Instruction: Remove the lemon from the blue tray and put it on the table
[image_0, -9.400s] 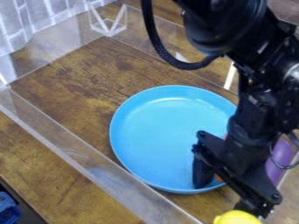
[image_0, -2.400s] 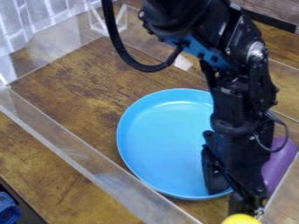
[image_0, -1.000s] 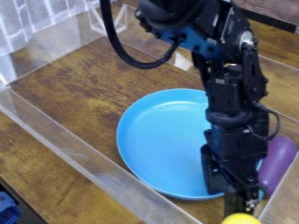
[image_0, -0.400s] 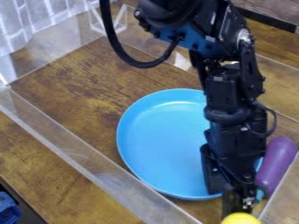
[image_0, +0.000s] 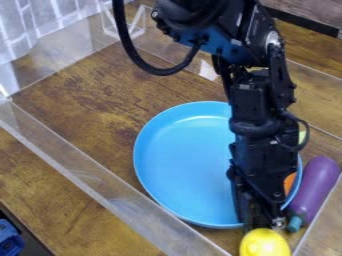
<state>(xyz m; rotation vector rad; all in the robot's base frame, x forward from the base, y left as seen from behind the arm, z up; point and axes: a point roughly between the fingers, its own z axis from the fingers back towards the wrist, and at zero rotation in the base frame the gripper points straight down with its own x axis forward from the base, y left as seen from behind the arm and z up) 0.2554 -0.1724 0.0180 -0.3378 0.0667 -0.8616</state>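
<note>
The lemon shows as a small glossy yellow oval at the bottom edge, just past the near rim of the blue tray. My gripper comes straight down on the lemon from above. Its dark fingers meet the top of the fruit and appear shut on it. The black arm rises from there over the tray's right side and hides that part of it. The tray's floor is bare but for an orange toy at the right, partly hidden by the arm. The brown wood-grain table lies all around the tray.
A purple eggplant lies right of the arm, with an orange toy partly hidden beside it. A clear plastic wall runs along the table's left and near side. White cloth hangs at the far left corner.
The gripper has closed down over the lemon. The lemon now sits a little higher and further left in view, and shows whole. The arm has shifted slightly left.
</note>
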